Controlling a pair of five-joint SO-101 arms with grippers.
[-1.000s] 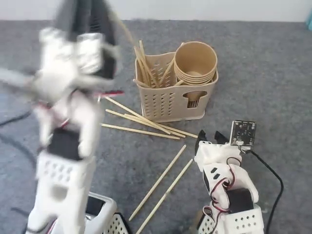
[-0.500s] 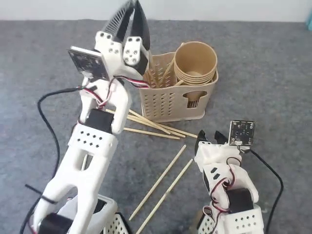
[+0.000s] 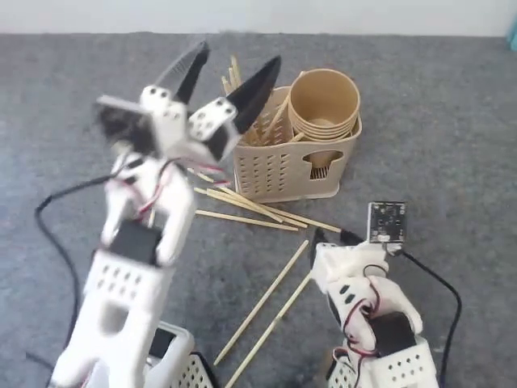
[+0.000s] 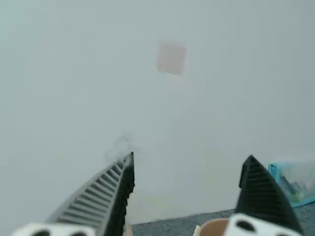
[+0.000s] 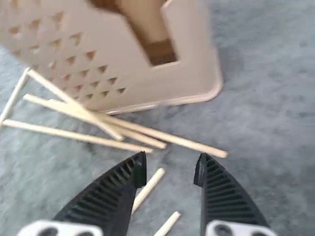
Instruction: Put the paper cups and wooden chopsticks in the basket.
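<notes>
Paper cups (image 3: 323,101) sit nested in the basket (image 3: 275,174); loose chopsticks (image 3: 250,208) lie on the grey mat (image 3: 452,121).
Left gripper (image 3: 236,56) hangs high beside the basket's stick compartment, jaws spread wide and empty; drop-off height, I judge. Right gripper (image 5: 170,157) sits low, jaws parted with nothing between, pointed at the sticks fanned against the basket front, probably lining up a pick. Bundled chopsticks (image 3: 234,85) stand upright in the basket.

Soft, even light fills the high view, and the basket (image 3: 279,174) throws only a faint shadow on the grey carpet (image 3: 436,121) at its base. The left arm (image 3: 149,162) is smeared around its wrist. The right wrist view blurs the basket too, while the left wrist view faces a bright, washed-out wall (image 4: 74,73).
</notes>
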